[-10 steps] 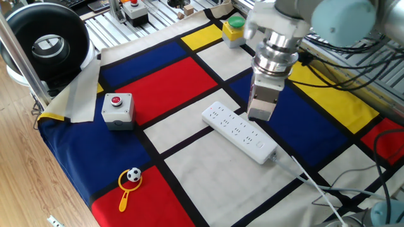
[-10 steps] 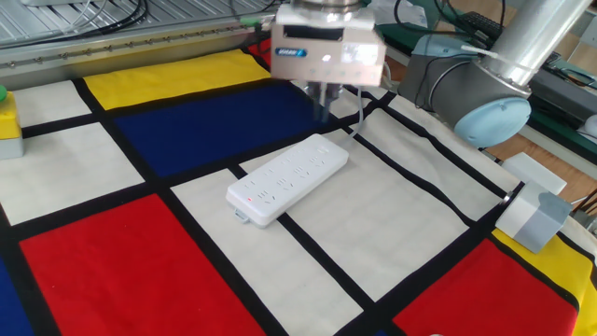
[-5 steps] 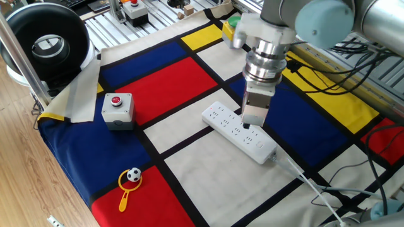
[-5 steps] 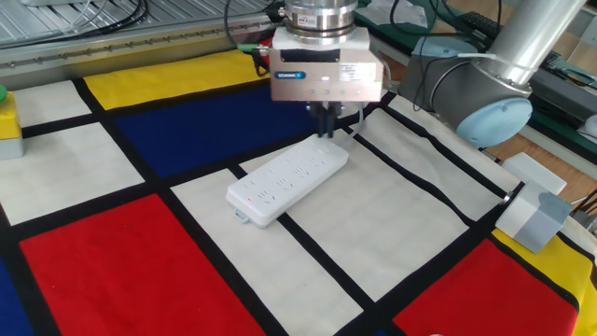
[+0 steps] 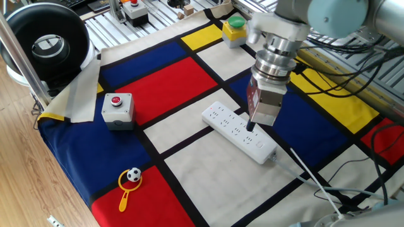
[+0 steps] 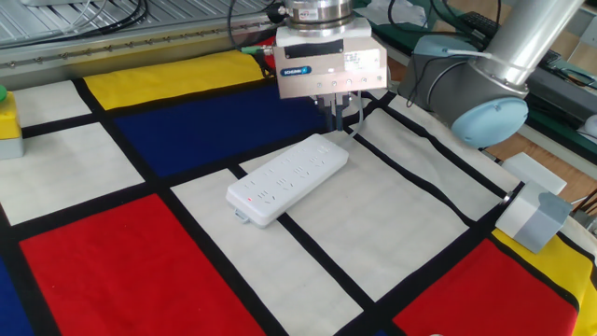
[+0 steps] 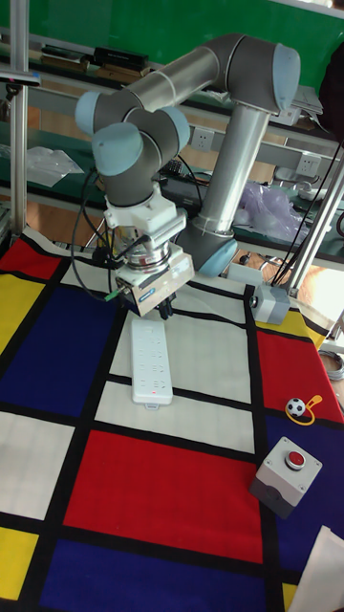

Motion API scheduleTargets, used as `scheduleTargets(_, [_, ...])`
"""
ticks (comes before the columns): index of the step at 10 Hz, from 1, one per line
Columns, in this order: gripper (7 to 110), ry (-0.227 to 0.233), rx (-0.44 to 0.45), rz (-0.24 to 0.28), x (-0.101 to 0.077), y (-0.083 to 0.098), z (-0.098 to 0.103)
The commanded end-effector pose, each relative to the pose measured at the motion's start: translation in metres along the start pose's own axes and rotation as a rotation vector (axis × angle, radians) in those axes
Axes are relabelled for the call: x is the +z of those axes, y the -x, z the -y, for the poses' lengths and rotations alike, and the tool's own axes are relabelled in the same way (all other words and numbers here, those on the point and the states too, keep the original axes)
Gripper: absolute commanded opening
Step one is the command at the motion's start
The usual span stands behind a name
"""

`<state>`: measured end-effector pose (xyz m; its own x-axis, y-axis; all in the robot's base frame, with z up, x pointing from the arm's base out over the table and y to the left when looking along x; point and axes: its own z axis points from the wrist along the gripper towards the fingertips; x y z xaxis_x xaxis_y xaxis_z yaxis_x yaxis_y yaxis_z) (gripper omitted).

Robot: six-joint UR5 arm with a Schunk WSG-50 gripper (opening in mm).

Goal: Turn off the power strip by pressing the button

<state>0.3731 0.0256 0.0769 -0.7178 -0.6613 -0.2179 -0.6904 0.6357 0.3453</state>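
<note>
The white power strip [image 5: 235, 130] [image 6: 284, 180] [image 7: 151, 361] lies flat on a white panel of the checkered cloth. Its white cable [image 5: 309, 180] leaves from the lower-right end in one fixed view. The button [image 5: 259, 146] shows as a faint outline near that cable end. My gripper [image 5: 250, 127] [image 6: 334, 124] [image 7: 164, 310] points down at a slant over the same end, fingers shut together into one dark tip with nothing held. The tip is just short of the button along the strip. Whether it touches the casing I cannot tell. In the tall fixed view the gripper does not hide the button.
A red button on a grey box [image 5: 118, 107] [image 7: 289, 469] stands left of the strip. A green button on a yellow box [image 5: 234, 30] sits at the back. A soccer-ball toy [image 5: 131, 180], a grey block [image 6: 536, 217] and loose cables [image 5: 353, 69] lie around.
The gripper came down over the power strip, then shifted slightly along it toward the cable end. The strip itself has not moved.
</note>
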Motion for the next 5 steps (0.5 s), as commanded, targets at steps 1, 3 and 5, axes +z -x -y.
scheduleTargets(1, [7,-0.018,-0.065,0.081,0.011,0.009,0.015])
scheduleTargets(3, [7,-0.006,-0.087,0.061,0.012,0.004,0.011])
scheduleTargets(5, [7,-0.015,-0.085,-0.013,0.012,-0.015,0.014])
